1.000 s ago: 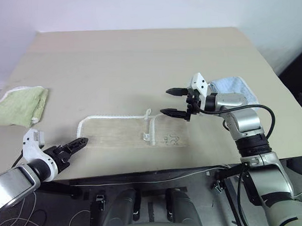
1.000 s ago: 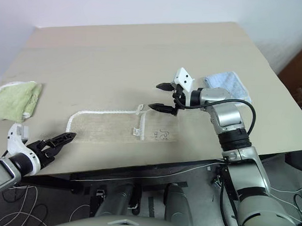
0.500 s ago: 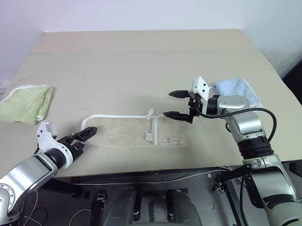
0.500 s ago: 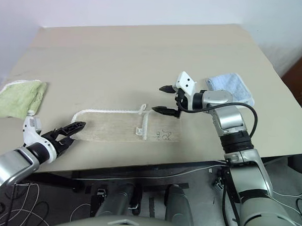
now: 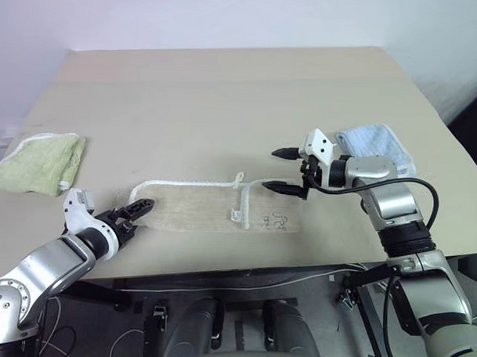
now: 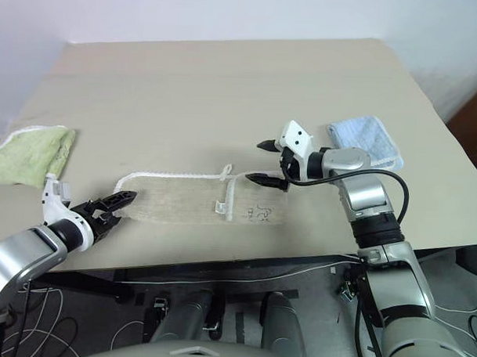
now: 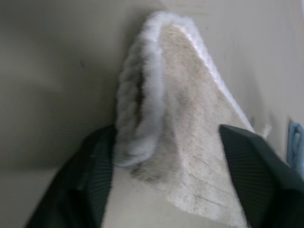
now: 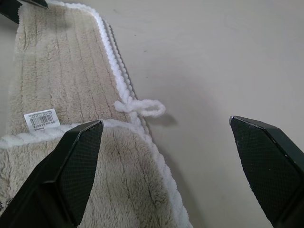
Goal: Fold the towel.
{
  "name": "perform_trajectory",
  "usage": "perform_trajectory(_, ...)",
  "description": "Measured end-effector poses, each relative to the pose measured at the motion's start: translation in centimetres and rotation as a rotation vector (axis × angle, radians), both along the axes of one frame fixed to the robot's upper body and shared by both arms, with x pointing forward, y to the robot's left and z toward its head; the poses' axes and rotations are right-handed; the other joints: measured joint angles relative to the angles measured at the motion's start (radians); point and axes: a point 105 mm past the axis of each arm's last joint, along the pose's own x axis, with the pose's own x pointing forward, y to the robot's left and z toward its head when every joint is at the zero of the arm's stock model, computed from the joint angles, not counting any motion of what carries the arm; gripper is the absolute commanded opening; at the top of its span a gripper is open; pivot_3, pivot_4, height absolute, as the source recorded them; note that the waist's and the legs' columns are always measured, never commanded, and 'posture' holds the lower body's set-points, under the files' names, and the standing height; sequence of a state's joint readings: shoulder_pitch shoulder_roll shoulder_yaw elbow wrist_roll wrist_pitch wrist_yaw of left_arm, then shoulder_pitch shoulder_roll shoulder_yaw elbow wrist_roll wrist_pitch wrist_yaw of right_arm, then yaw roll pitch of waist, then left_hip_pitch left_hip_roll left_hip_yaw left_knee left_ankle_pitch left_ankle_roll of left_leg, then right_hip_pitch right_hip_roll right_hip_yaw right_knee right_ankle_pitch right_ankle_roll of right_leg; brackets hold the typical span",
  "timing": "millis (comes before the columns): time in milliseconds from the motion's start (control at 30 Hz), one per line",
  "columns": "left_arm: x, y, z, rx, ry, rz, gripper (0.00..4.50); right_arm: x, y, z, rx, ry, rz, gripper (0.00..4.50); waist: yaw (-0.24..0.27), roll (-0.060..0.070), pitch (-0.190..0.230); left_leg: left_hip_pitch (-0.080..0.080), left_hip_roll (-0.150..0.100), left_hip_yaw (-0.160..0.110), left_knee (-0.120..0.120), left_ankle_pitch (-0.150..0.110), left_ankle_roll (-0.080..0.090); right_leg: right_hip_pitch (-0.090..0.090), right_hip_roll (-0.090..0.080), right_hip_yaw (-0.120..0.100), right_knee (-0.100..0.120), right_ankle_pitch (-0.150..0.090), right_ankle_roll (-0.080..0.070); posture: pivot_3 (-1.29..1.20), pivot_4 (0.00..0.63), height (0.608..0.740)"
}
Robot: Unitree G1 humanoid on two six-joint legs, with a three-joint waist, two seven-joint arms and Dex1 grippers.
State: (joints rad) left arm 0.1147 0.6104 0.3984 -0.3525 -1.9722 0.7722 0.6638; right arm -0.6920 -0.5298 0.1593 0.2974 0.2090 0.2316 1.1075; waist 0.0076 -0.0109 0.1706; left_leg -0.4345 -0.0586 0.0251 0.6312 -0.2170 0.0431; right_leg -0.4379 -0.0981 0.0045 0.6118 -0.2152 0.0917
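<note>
1. The towel (image 5: 214, 207) is beige, ribbed plush with a white corded edging.
2. It lies flat as a long, narrow strip, running left to right near the table's near edge.
3. Its right part is folded over, with a white edge crossing the strip.
4. A white label lies by that crossing edge.
5. A small white loop sticks out from its far edge.

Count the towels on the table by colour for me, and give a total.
Beige towel with white trim: 1
Green towel: 1
Light blue towel: 1
Total: 3
</note>
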Motion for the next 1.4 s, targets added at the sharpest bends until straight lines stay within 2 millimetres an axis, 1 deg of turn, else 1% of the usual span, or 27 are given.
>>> perform_trajectory(233,0.6,-0.2,0.6,-0.012,-0.028,-0.005,0.14,0.0,-0.1,-0.1,-0.008,-0.007,-0.011,4.5,-0.001,0.0,0.0,0.0,0.0,0.0,-0.001,0.0,0.0,0.0,0.0,0.0,-0.001,0.0,0.0,0.0,0.15,0.74)
perform_trajectory(267,0.7,-0.1,0.6,-0.015,-0.026,-0.003,0.04,0.0,-0.2,-0.1,-0.01,-0.008,-0.014,4.5,-0.001,0.0,0.0,0.0,0.0,0.0,-0.001,0.0,0.0,0.0,0.0,0.0,-0.001,0.0,0.0,0.0,0.15,0.74)
perform_trajectory(333,0.8,0.0,0.5,-0.02,-0.026,-0.001,0.04,-0.1,-0.3,-0.2,-0.014,-0.008,-0.019,4.5,-0.001,0.0,0.0,0.0,0.0,0.0,-0.001,0.0,0.0,0.0,0.0,0.0,-0.001,0.0,0.0,0.0,0.15,0.74)
perform_trajectory(467,1.1,-0.9,1.0,-0.025,-0.061,-0.059,0.04,-0.1,-0.6,-0.2,-0.019,-0.011,-0.032,4.5,-0.001,0.0,0.0,0.0,0.0,0.0,-0.001,0.0,0.0,0.0,0.0,0.0,-0.001,0.0,0.0,0.0,0.15,0.74)
perform_trajectory(533,1.5,-1.6,2.1,-0.033,-0.122,-0.111,0.04,-0.2,-0.9,-0.1,-0.021,-0.016,-0.038,4.5,0.001,-0.001,0.0,0.0,0.0,0.0,-0.001,0.0,0.0,0.0,0.0,0.0,-0.002,0.0,0.0,0.0,0.15,0.74)
perform_trajectory(633,1.9,-2.9,4.9,-0.019,-0.254,-0.222,0.04,-0.2,-1.5,0.2,-0.018,-0.02,-0.063,4.5,0.001,-0.001,0.001,0.0,0.0,0.0,-0.001,0.0,0.0,0.0,0.0,0.0,-0.002,0.0,0.0,0.0,0.15,0.74)
perform_trajectory(700,1.9,-4.5,6.9,0.006,-0.354,-0.342,0.04,0.0,-1.9,0.5,0.004,-0.017,-0.096,4.5,0.001,-0.001,0.001,0.0,0.0,0.0,-0.001,0.0,0.0,0.0,0.0,0.0,-0.002,0.0,0.0,0.0,0.15,0.74)
perform_trajectory(767,1.6,-6.1,7.7,0.02,-0.397,-0.468,0.04,0.1,-2.4,0.9,0.022,-0.025,-0.125,4.5,0.0,-0.001,0.001,0.0,0.0,0.0,-0.001,0.0,0.0,0.0,0.001,0.0,-0.002,0.0,0.0,0.0,0.15,0.74)
perform_trajectory(867,1.4,-8.5,8.7,-0.004,-0.445,-0.629,0.04,0.4,-3.3,1.3,0.039,-0.043,-0.182,4.5,0.002,-0.001,0.001,0.0,0.0,0.0,-0.001,0.0,0.0,0.0,0.001,0.0,-0.002,0.0,0.0,0.0,0.15,0.74)
perform_trajectory(967,1.4,-11.5,10.0,-0.017,-0.482,-0.816,0.04,0.8,-4.2,1.6,0.054,-0.068,-0.247,4.5,0.004,-0.001,0.001,-0.001,0.0,0.0,0.0,0.0,0.0,0.001,0.001,0.0,-0.002,0.0,0.0,0.0,0.15,0.74)
perform_trajectory(1067,1.9,-13.2,9.9,-0.033,-0.454,-0.915,0.04,0.9,-5.4,1.4,0.067,-0.076,-0.311,4.5,0.004,-0.001,0.001,-0.001,0.0,0.0,0.0,0.0,0.0,0.001,0.001,-0.001,-0.003,0.0,0.0,0.0,0.15,0.74)
perform_trajectory(1233,3.0,-16.2,7.9,-0.032,-0.353,-1.062,0.04,0.8,-7.0,1.7,0.099,-0.107,-0.419,4.5,0.002,-0.001,0.001,-0.001,0.0,0.0,0.0,0.001,0.001,0.001,0.002,-0.001,-0.002,0.0,0.0,0.0,0.15,0.74)
perform_trajectory(1333,3.8,-17.6,6.7,-0.022,-0.31,-1.103,0.04,0.8,-8.1,1.9,0.113,-0.125,-0.485,4.5,0.004,-0.002,0.001,-0.001,0.0,0.0,0.001,0.002,0.002,0.002,0.002,-0.001,-0.002,0.0,0.0,0.0,0.15,0.74)
perform_trajectory(1400,4.4,-18.9,6.2,-0.028,-0.306,-1.125,0.04,0.5,-8.7,1.9,0.115,-0.136,-0.52,4.5,0.005,-0.002,0.001,-0.001,0.0,0.0,0.001,0.002,0.002,0.002,0.001,-0.001,-0.002,0.0,0.0,0.0,0.15,0.74)
